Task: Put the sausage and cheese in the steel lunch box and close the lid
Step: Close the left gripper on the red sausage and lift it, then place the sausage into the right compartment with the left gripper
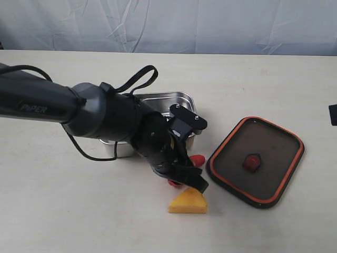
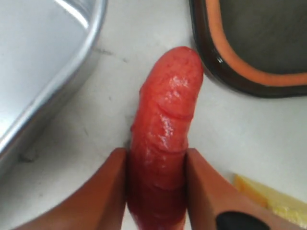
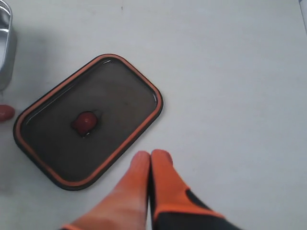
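Cheese (image 1: 188,203) sits by the front edge of the table (image 1: 63,211) waiting its turn, and just behind it the left gripper (image 2: 156,158) has its jaws pinched snug on the sausage (image 2: 168,110), lying flat between steel lunch box (image 1: 168,99) and lid (image 1: 276,145), presumably to lift it in.
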Available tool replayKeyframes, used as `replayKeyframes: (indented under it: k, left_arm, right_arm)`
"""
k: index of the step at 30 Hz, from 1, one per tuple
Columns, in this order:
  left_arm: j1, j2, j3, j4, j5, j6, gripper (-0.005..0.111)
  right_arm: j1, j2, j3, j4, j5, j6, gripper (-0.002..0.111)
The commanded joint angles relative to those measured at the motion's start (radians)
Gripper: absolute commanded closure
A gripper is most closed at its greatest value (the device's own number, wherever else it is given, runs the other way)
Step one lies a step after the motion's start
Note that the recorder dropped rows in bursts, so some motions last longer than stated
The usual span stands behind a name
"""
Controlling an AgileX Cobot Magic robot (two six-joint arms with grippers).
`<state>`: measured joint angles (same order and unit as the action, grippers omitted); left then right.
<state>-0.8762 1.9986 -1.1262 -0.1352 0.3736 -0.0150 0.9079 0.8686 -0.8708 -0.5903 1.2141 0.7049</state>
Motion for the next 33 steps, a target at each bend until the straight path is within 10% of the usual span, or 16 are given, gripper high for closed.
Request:
replayKeyframes:
  k: [1, 33]
  left_arm:
    - [-0.004, -0.052, 0.007, -0.017, 0.034, -0.008, 0.107]
    - [0.017, -0.313, 0.007, 0.391, 0.058, -0.215, 0.107]
  right_arm:
    - [-0.001, -0.006, -0.003, 0.01, 0.007, -0.005, 0.108]
    - [-0.001, -0.006, -0.003, 0.021, 0.007, -0.005, 0.108]
